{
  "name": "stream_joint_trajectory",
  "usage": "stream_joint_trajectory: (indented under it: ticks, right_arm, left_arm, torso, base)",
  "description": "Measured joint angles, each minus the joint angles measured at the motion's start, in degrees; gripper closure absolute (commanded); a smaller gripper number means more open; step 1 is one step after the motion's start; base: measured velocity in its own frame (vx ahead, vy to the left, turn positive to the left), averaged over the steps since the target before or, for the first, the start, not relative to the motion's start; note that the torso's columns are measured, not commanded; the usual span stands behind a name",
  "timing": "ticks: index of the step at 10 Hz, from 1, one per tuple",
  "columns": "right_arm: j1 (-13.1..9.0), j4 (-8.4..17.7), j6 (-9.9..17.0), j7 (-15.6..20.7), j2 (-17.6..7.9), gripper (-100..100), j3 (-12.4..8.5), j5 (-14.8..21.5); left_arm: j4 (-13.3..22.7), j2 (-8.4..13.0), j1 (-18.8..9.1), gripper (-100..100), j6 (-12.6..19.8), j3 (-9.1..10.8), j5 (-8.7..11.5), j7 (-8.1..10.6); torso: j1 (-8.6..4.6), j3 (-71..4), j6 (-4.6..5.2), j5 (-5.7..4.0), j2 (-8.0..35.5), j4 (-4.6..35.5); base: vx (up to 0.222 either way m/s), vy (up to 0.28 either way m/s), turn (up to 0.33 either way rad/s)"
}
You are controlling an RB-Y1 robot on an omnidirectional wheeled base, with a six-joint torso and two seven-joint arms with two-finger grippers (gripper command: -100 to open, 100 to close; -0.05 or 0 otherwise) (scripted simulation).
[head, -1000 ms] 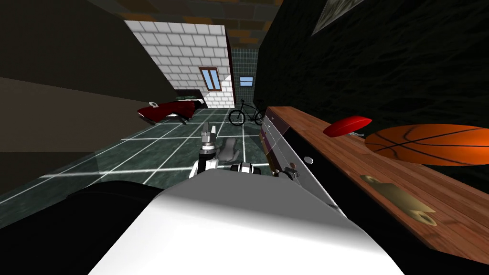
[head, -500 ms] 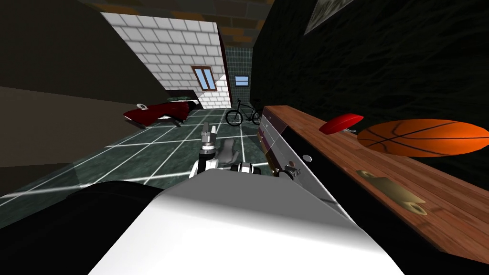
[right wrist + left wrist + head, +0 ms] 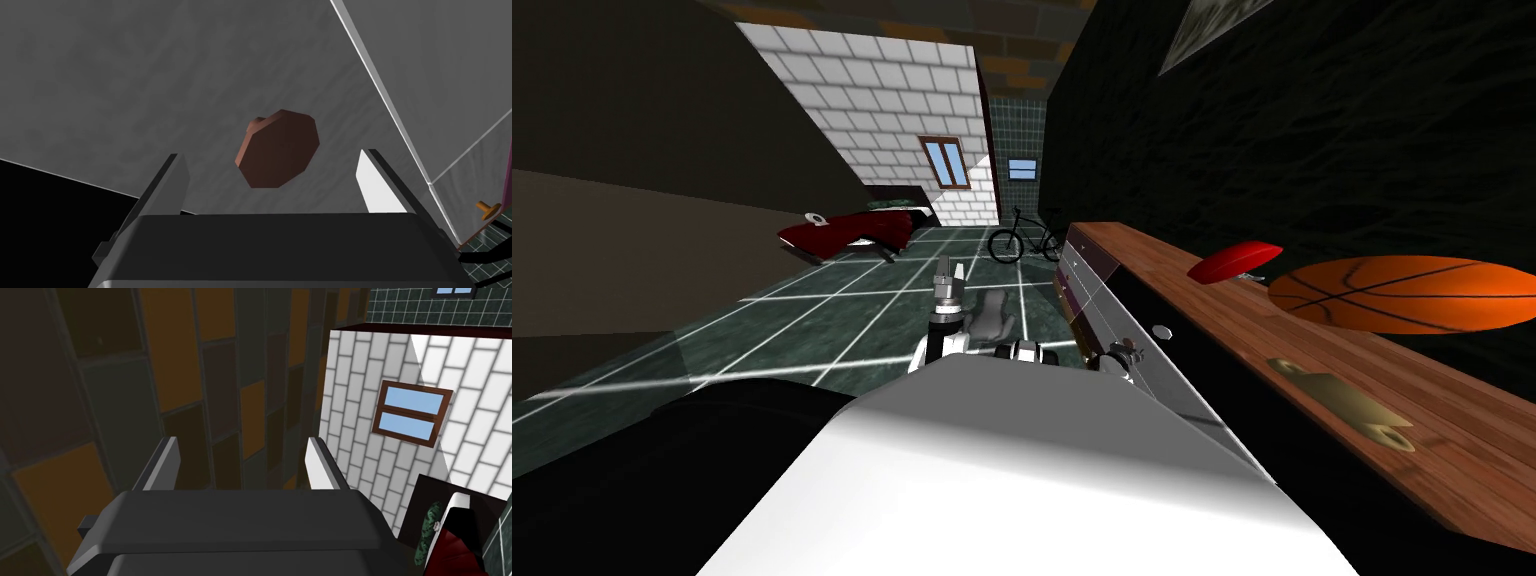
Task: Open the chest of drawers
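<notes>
- The chest of drawers runs along the dark wall on my right. It has a wooden top and a grey front.
- A brown, many-sided knob sticks out of a grey drawer front.
- The right hand faces that front with its two fingers spread wide. One finger stands on each side of the knob, neither touches it, and the hand holds nothing.
- From the head, this hand sits close against the chest's front, under the front edge of the top.
- A small orange knob shows farther along the front, beside a purple edge.
- On the top, a basketball lies toward the wall-side edge.
- A red thing lies just beside the basketball, on the side of the top's far end.
- A flat brass-coloured piece lies nearer the front edge.
- The left hand is raised over the green-tiled floor, well apart from the chest, with its fingers spread and nothing between them.
- A bicycle stands beyond the chest's far end.
</notes>
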Motion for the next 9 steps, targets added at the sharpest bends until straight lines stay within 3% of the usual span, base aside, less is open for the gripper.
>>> stream_joint_trajectory:
  ticks: [8,9]
  right_arm:
    - [-9.4,10.5,4.3,1.3,2.8,-100,-3.6,-2.6]
    - [-9.6,10.6,4.4,1.3,2.8,100,-3.6,-2.6]
  left_arm:
    - [0.0,0.0,0.0,0,0.0,0.01,0.0,0.00]
    - [0.0,0.0,0.0,0,0.0,0.01,0.0,0.00]
  torso:
    - [0.25,0.0,0.05,0.07,0.0,0.0]
    - [0.31,-0.1,0.11,0.09,-0.2,-0.1]
  base:
    - [-0.103,-0.060,0.152]
    - [0.053,0.037,-0.289]
